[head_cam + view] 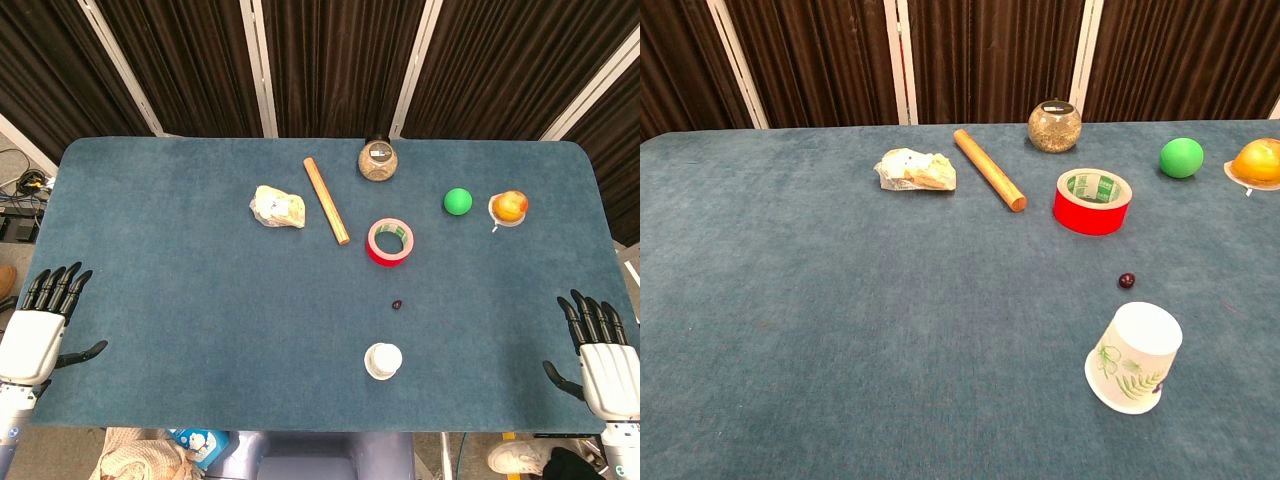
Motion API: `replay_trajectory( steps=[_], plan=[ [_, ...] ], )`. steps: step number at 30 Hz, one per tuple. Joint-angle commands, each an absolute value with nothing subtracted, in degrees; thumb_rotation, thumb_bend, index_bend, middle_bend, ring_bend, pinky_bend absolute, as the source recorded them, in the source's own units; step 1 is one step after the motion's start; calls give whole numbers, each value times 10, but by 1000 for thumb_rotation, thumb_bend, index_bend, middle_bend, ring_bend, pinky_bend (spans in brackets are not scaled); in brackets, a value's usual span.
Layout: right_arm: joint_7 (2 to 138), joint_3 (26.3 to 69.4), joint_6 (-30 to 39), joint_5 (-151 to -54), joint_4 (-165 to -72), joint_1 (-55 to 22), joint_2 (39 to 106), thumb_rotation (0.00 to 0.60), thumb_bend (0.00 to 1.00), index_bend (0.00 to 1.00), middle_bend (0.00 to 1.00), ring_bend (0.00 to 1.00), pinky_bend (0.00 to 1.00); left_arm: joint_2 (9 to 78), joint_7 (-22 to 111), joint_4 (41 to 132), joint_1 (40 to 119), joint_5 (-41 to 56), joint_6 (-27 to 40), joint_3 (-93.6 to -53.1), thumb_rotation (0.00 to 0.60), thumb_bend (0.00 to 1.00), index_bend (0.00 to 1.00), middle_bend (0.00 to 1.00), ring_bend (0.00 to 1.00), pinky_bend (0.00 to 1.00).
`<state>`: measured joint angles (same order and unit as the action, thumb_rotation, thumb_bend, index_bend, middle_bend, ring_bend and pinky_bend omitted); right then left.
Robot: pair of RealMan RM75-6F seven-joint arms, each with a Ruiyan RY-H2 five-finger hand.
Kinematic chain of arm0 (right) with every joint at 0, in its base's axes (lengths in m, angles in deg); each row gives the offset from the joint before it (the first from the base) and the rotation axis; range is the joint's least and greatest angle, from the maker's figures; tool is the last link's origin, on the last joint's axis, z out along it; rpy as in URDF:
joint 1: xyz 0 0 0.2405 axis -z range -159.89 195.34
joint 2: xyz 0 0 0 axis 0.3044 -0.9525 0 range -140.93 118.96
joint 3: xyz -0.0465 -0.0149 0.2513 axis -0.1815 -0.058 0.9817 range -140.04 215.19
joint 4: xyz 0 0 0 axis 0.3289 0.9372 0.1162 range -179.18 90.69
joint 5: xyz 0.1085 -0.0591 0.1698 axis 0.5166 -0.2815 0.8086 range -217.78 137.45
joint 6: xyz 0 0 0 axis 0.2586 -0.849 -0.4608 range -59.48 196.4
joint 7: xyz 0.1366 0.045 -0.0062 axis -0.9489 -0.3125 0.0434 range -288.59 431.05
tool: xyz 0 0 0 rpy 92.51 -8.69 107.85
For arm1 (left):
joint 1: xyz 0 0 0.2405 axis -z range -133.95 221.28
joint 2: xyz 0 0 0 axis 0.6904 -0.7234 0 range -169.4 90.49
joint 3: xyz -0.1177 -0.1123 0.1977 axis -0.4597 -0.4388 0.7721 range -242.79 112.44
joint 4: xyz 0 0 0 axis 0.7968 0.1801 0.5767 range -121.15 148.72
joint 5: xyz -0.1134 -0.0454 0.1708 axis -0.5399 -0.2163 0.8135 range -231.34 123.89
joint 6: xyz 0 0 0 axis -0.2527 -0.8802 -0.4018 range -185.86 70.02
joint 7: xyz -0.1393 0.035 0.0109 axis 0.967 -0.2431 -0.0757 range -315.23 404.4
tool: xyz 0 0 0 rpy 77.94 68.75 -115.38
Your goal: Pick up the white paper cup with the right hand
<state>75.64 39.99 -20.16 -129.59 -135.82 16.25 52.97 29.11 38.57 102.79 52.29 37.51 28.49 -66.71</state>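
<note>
A white paper cup [383, 361] [1133, 358] with a green leaf print stands upside down near the table's front edge, a little right of centre. My right hand [600, 357] hovers over the front right corner, fingers spread and holding nothing, well to the right of the cup. At the front left corner my left hand [42, 322] hovers the same way, fingers apart and empty. Neither hand shows in the chest view.
On the blue table [180, 280] lie a red tape roll [390, 241], a small dark bead [398, 303], a wooden stick [326, 199], a wrapped bun [277, 208], a round jar [379, 160], a green ball [457, 201] and an orange fruit on a dish [509, 206].
</note>
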Motion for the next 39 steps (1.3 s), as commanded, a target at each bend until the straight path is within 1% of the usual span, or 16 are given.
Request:
replay_trajectory(
  steps=[1,12,17,20,27,39],
  plan=[
    [756,399,-201,-1296,-1358,162,529,600,248,0,0,0,36,291,386,1028,523,375,285,-667,600,0,0,0,0,0],
    [744,394,-199,-1310,-1368,160,525,600,248,0,0,0,36,290,386,1029,523,374,283,-666,600,0,0,0,0,0],
    [722,381,-190,-1355,-1376,144,517,600,248,0,0,0,139,289,391,1028,524,371,278,-667,600,0,0,0,0,0],
    [711,370,-176,-1386,-1382,130,510,600,248,0,0,36,228,289,393,1030,525,370,276,-667,600,0,0,0,0,0],
    [713,341,-104,-1451,-1410,80,493,600,248,0,0,43,241,290,387,1031,526,372,274,-666,600,0,0,0,0,0],
    [748,339,19,-1464,-1468,2,513,600,248,0,0,44,241,291,386,1031,526,366,272,-667,600,0,0,0,0,0]
  ],
)
